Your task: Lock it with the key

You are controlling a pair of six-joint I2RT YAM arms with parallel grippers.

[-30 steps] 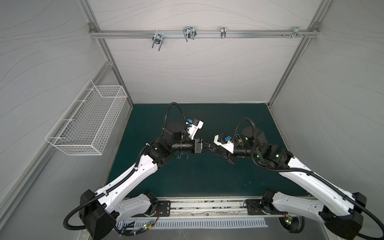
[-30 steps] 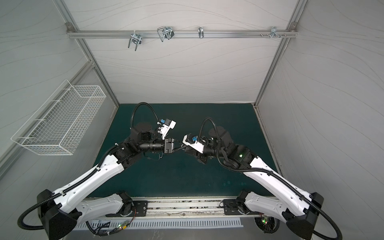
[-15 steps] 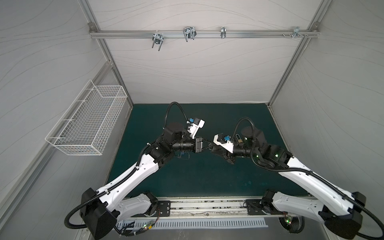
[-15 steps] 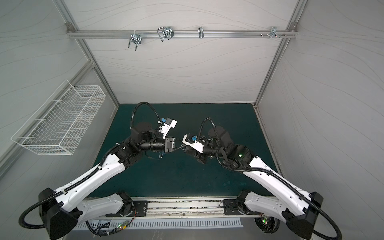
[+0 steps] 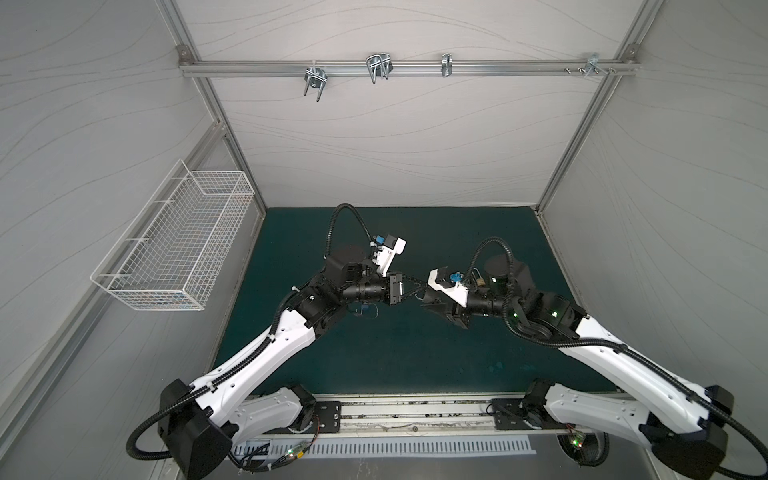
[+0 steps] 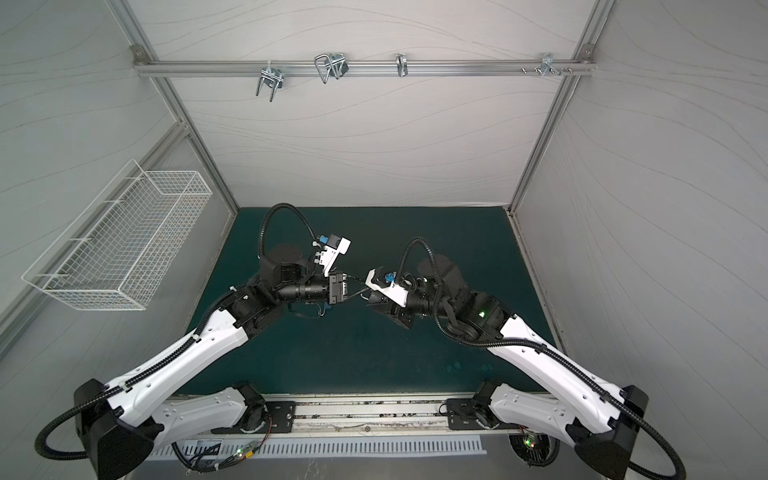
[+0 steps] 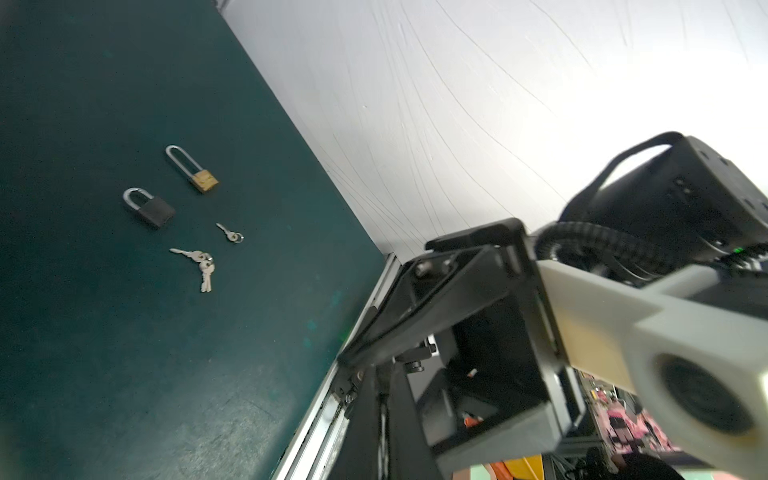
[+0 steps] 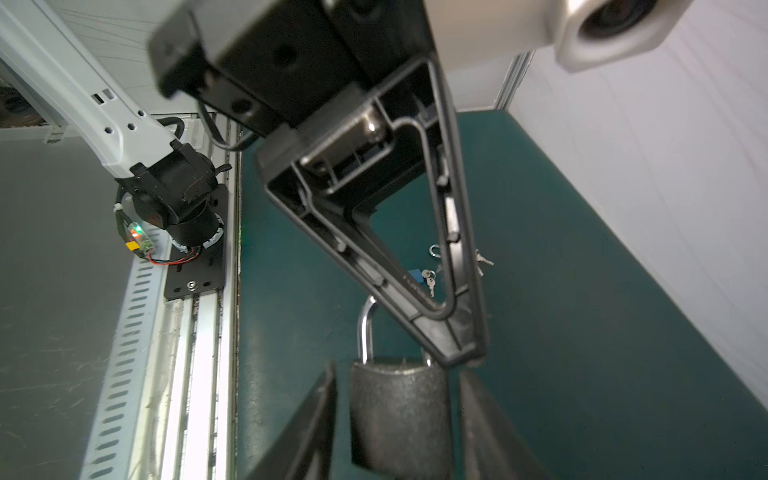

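- Since a second ago, the right gripper is being clenched on the body of the dark padlock point(image 8: 399, 415), and the left gripper is being held near the shackle.
- The padlock is being held mid-air, long axis along the right fingers, shackle toward the left gripper.
- Being counted on the mat point(image 7: 104, 353): one brass padlock point(image 7: 203, 180), one black padlock point(image 7: 151, 210), one blue padlock, one single key point(image 7: 228, 232), more than one key bunch point(image 7: 199, 264).

We log both top views as evenly, diffusely lit: only faint shadows on the dark green table mat point(image 5: 395, 353), and a wide-angle stretch splaying the silver aluminium frame post point(image 5: 587, 124) toward the edges. Left wrist view: the white side wall point(image 7: 623, 62) is blown out (panel lines fade there) and the near grey plastic camera housing point(image 7: 685, 374) is soft. Right wrist view: a glare streak on the steel shackle point(image 8: 365, 328) of the dark grey padlock point(image 8: 399, 415), and the pale round camera housing point(image 8: 602, 25) is out of focus.
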